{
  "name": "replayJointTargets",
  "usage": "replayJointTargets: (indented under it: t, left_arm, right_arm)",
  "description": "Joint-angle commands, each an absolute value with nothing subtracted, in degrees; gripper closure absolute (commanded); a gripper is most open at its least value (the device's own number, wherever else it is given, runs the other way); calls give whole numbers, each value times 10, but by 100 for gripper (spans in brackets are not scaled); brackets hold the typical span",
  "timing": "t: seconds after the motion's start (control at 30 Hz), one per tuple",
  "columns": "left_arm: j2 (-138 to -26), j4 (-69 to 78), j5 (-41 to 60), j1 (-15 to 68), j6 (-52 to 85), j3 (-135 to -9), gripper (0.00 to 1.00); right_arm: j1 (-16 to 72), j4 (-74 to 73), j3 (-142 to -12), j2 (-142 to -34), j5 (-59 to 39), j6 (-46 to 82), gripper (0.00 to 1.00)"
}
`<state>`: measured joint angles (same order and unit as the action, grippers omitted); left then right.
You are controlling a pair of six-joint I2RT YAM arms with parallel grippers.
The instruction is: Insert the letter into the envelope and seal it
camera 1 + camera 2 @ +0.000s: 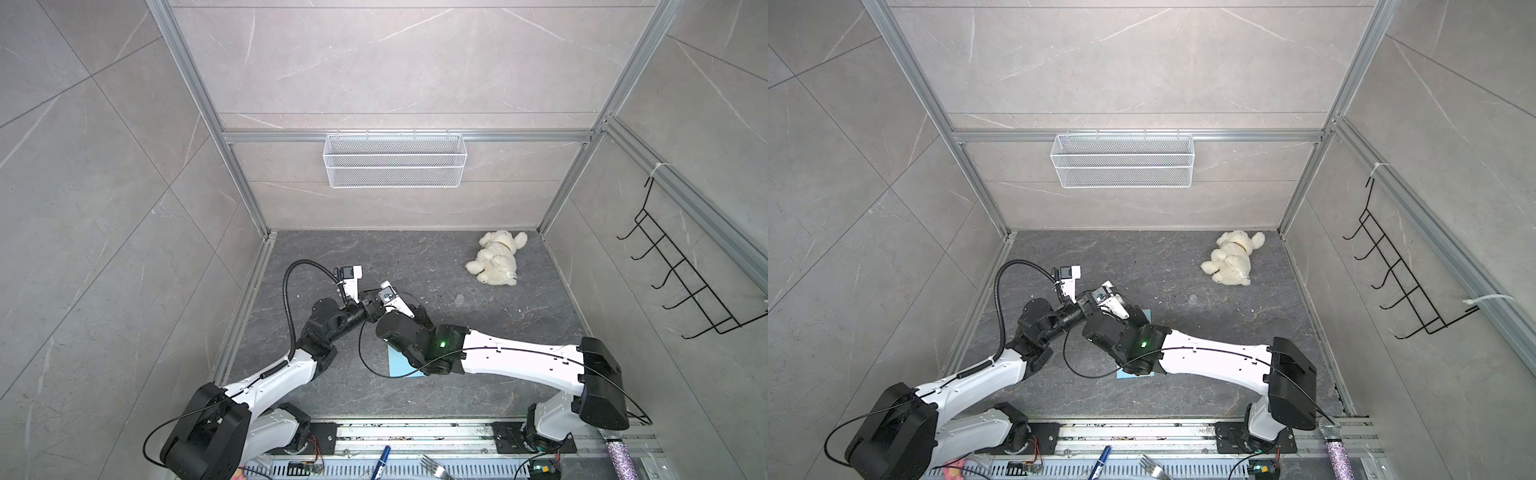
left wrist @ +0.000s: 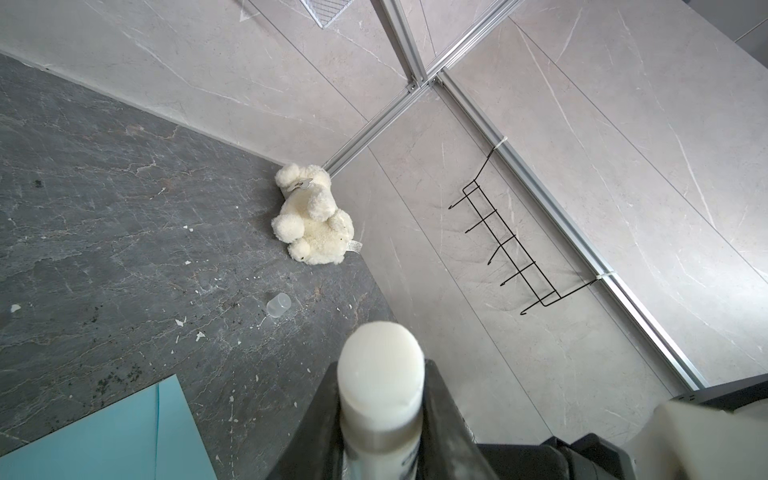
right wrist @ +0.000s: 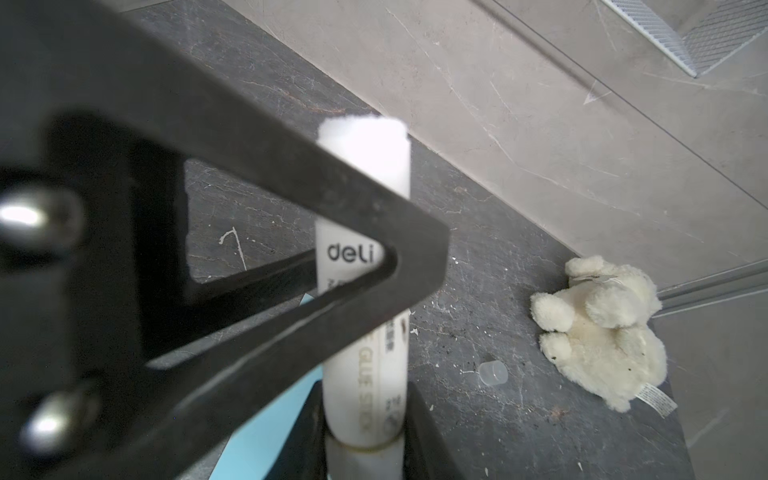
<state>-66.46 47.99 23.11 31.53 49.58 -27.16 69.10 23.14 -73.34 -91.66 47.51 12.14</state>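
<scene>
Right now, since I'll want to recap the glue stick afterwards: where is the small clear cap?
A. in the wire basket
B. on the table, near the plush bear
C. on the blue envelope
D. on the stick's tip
B: the clear cap lies on the dark table, apart from the white plush bear, and the glue stick tip is bare.

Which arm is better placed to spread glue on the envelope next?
Likely left: left end effector clamps the glue stick near its bare tip; right end effector holds only its base.
</scene>
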Motion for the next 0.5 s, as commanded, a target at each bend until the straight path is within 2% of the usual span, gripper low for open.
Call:
replayJointTargets:
  t: [0.0, 0.1, 0.27, 0.37, 0.47]
  left_arm:
    - [-658, 466, 229, 316, 478, -274, 100]
    - [-648, 457, 229, 316, 477, -274, 100]
    - [-632, 432, 225, 316, 466, -276, 100]
    - [-627, 430, 225, 316, 466, -276, 100]
    - [-627, 430, 227, 316, 468, -277, 100]
  right_arm:
    - [680, 224, -733, -895, 496, 116, 79]
    - [667, 209, -712, -867, 442, 121, 71]
    - [616, 182, -663, -802, 274, 142, 55]
    - [583, 170, -638, -769, 149, 151, 36]
    - [548, 154, -615, -737, 40, 168, 22]
